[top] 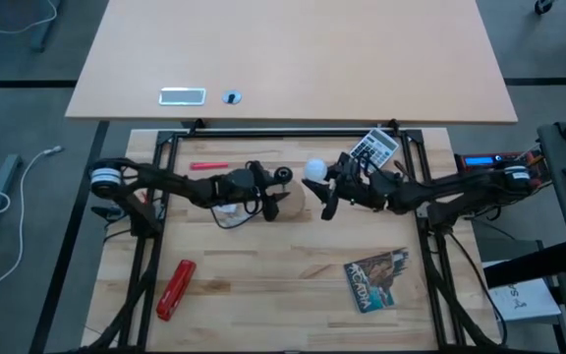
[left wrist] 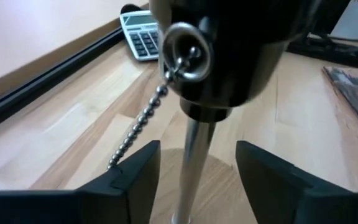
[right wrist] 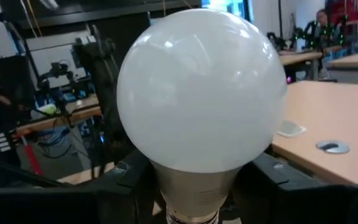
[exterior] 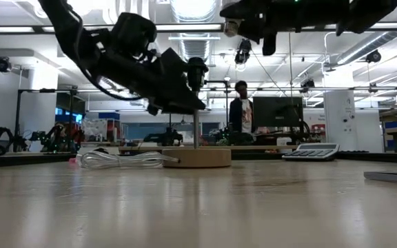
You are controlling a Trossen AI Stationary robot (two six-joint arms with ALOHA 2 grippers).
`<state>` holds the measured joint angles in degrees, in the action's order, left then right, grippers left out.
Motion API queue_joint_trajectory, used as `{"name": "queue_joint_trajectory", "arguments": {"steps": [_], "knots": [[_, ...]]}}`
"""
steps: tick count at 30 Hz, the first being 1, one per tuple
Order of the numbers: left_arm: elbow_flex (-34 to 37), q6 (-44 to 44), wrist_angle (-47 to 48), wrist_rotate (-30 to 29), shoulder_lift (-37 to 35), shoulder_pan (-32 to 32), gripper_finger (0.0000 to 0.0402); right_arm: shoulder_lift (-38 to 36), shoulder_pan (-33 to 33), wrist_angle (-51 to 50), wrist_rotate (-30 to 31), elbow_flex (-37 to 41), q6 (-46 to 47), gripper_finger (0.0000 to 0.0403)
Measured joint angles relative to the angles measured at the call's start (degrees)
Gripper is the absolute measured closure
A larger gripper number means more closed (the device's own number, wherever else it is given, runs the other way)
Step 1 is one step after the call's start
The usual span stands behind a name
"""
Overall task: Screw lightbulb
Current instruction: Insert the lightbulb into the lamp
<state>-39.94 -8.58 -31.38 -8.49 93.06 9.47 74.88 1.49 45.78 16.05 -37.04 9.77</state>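
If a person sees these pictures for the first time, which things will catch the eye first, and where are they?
The white lightbulb stands out most, held base-down in the right gripper above the table's middle. Just beside it, the left gripper stands open around the metal stem of the lamp socket, from which a bead pull chain hangs. A calculator lies at the table's far edge.

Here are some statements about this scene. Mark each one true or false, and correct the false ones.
1. The right gripper holds the lightbulb. True.
2. The left gripper is clamped shut on the lamp's metal stem. False: its fingers stand open on either side of the stem, not touching it.
3. The calculator lies near the table's far edge. True.
4. The lightbulb is already screwed into the black socket. False: it is still in the right gripper, away from the socket.
5. A bead chain hangs from the socket. True.
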Motion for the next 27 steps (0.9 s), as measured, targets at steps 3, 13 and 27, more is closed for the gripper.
{"name": "queue_joint_trajectory", "arguments": {"steps": [3, 13, 27], "knots": [[0.0, 1.6, 4.4, 0.0, -3.1, 0.0, 0.0185, 1.3, 1.5, -0.1, -0.9, -0.6, 1.1, 0.0247], [0.9, 2.0, 15.5, -0.1, -11.1, 0.0, 0.0169, 7.3, 4.5, -3.3, -4.7, -8.0, -0.8, 0.0247], [10.3, -1.8, 14.1, -0.6, -22.3, -0.1, 0.0193, 15.9, 5.1, -10.7, -4.3, -18.6, -6.8, 0.0247]]}}
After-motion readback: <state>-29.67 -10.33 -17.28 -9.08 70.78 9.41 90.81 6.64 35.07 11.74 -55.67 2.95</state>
